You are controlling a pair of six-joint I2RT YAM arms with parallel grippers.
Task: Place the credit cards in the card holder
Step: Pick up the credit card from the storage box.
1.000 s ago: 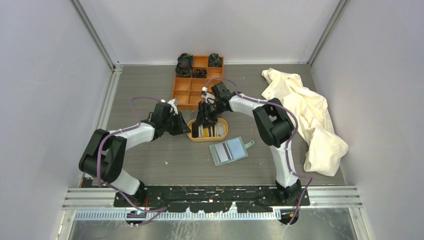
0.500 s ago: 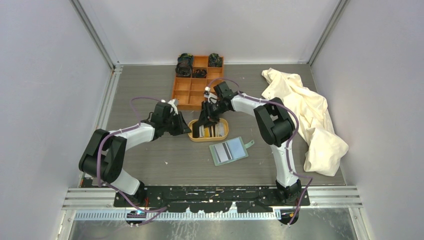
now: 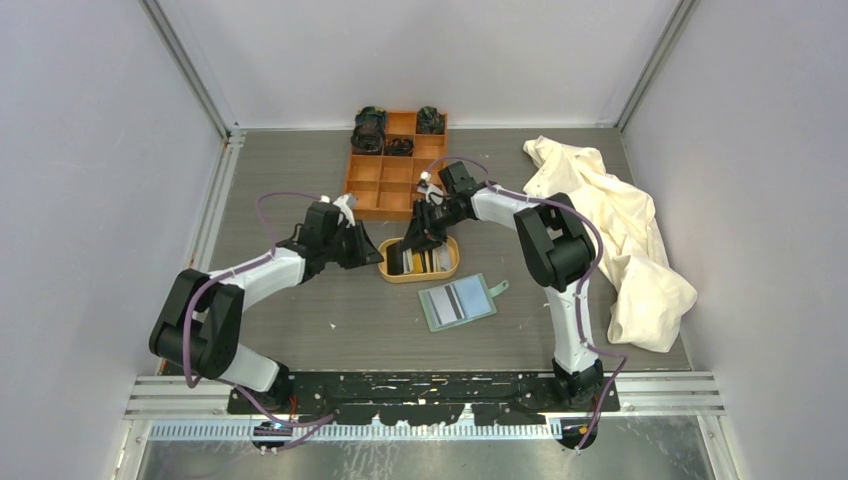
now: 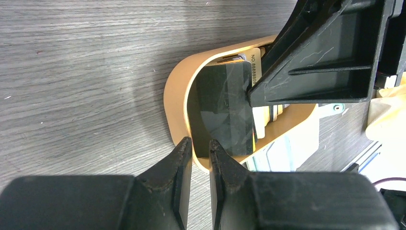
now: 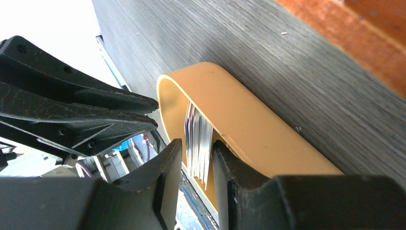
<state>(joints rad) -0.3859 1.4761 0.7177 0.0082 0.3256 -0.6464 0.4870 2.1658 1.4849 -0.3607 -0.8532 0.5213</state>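
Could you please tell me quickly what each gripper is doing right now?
Left gripper: closed on the rim of the wooden tray.
Right gripper: open, straddling the credit cards in the tray, not yet clamped.

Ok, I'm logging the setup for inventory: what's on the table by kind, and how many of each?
Tan oval tray: 1
Orange compartment box: 1
Green card holder: 1
Cream cloth: 1
Total: 4
Cards in the tray and dark items in the box: uncountable here.

Top external camera: high, far, looking steeply down over the whole workspace. Left wrist camera: close, looking down. Right wrist camera: close, low, grazing. All three share the oval tan wooden tray (image 3: 381, 262).
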